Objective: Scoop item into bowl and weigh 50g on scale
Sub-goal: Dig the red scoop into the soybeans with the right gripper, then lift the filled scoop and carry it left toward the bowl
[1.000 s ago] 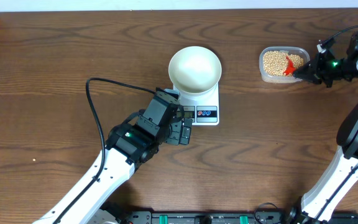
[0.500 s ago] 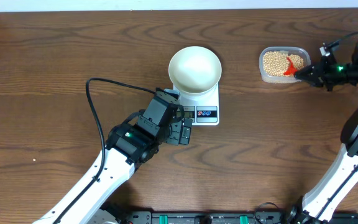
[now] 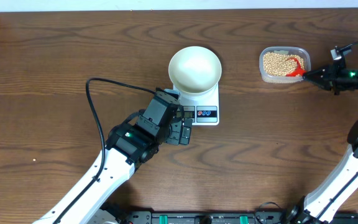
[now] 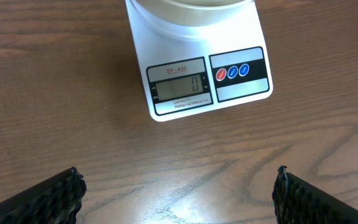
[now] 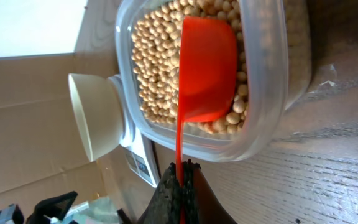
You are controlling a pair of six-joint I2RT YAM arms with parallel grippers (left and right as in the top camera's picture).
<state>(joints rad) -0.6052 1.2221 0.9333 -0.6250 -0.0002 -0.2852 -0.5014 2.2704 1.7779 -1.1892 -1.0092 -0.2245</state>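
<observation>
The white bowl (image 3: 194, 68) stands empty on the white scale (image 3: 202, 104); in the left wrist view the scale's display (image 4: 178, 88) reads 0. My left gripper (image 3: 183, 131) is open and empty just in front of the scale. Tan beans (image 3: 277, 62) fill a clear tub (image 3: 283, 64) at the back right. My right gripper (image 3: 308, 75) is shut on the handle of a red scoop (image 5: 207, 70), whose cup lies in the beans (image 5: 157, 68) at the tub's near edge. The bowl also shows in the right wrist view (image 5: 95, 116).
A black cable (image 3: 95, 109) loops over the table beside the left arm. The table's far edge runs along a pale wall. A black rail lies at the front edge (image 3: 197, 218).
My right arm has drawn back to the right, and the red scoop has slid toward the tub's right edge. The left arm, bowl and scale have not moved.
</observation>
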